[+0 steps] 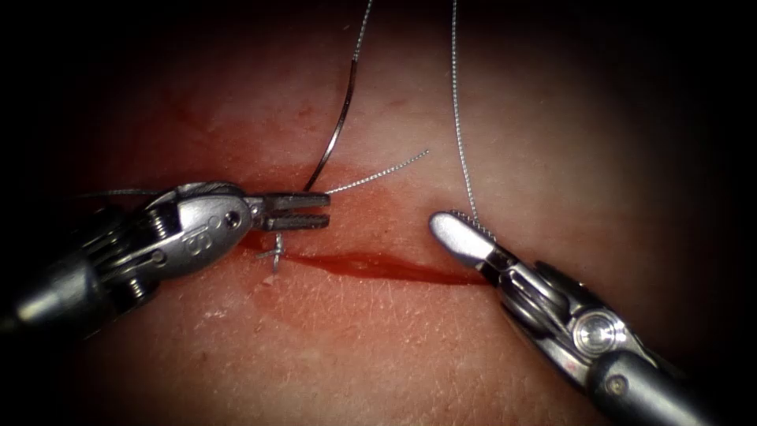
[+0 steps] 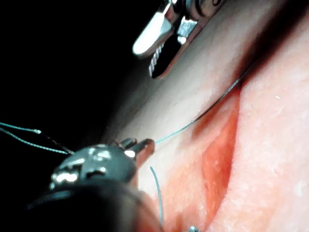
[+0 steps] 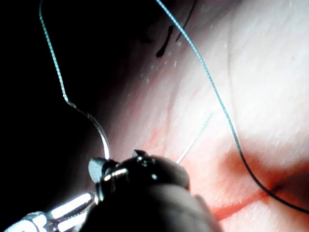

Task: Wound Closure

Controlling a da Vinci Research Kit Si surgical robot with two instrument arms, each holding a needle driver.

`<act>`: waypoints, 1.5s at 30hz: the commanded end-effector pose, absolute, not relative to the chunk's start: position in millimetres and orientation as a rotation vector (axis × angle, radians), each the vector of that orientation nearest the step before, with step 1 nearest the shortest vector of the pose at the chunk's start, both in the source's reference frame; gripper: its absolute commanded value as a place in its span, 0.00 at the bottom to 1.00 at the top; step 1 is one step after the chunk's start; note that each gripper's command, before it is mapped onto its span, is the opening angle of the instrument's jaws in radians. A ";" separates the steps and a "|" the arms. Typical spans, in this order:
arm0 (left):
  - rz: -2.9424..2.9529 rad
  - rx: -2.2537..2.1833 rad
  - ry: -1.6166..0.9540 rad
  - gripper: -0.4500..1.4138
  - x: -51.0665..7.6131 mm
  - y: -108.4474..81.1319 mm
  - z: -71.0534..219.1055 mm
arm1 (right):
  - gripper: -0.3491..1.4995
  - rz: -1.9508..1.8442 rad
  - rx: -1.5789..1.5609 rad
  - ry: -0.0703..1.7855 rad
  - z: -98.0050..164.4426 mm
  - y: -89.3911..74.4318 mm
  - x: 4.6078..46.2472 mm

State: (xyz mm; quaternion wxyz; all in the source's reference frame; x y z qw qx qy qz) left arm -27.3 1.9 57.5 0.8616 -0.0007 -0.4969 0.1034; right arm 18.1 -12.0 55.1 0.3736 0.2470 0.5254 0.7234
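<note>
On the tissue (image 1: 394,347) the cut (image 1: 378,267) runs across, wet with red fluid. My left tool (image 1: 328,211) reaches in over the cut's left end and is shut on the dark curved needle (image 1: 344,110) at its pointed end. The needle arcs up and away, free of the tissue, and its thread leaves upward. The right wrist view shows the needle (image 3: 96,128) ending in the left tool's jaws (image 3: 99,166). My right tool (image 1: 443,218) sits at the cut's right end, open and holding nothing. A long thread (image 1: 457,118) comes down to its teeth. In the left wrist view the right tool's (image 2: 145,63) jaws stand apart.
A tied stitch with short cut ends (image 1: 276,254) sits at the cut's left end, just below the left tool. A short loose thread tail (image 1: 378,172) lies on the tissue beside the left tool's tips. More thread (image 1: 118,192) trails behind the left tool.
</note>
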 end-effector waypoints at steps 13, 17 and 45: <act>0.274 0.029 -1.088 0.00 -29.6 2.0 56.5 | 0.68 1.661 0.624 1.376 60.5 -6.8 22.8; 0.290 0.038 -1.098 0.00 -29.9 1.9 56.5 | 0.68 1.651 0.637 1.373 60.7 -6.4 24.6; 0.144 0.100 -1.069 0.00 -30.0 1.9 56.3 | 0.85 1.546 0.457 1.354 60.2 -5.2 28.7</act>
